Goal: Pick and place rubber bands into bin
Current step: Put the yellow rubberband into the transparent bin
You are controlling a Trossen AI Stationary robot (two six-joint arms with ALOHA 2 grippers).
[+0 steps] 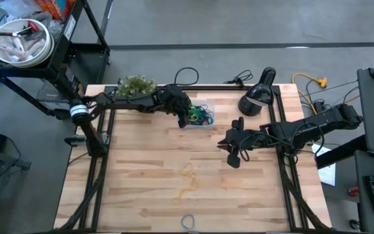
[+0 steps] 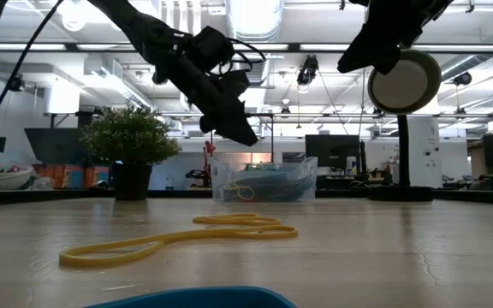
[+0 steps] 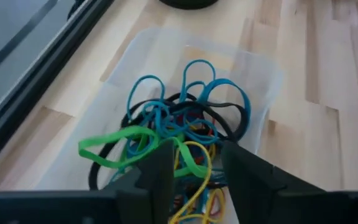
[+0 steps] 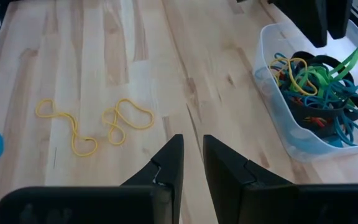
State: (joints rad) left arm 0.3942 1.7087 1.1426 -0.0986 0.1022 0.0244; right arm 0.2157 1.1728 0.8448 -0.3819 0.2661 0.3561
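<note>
Clear bin [image 4: 303, 134] holds tangled thin bands [image 3: 179, 134]; left gripper [image 3: 194, 171] above it, fingers parted, empty. Right gripper [image 4: 192, 162] near bin, fingers slightly apart, empty.

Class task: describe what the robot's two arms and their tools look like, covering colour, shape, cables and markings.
Both arms are dark, jointed and slender. The left arm carries a white band near its base and black cabling along it. The right arm is all black. The left tool and right tool each have two flat, angular black fingers.
</note>
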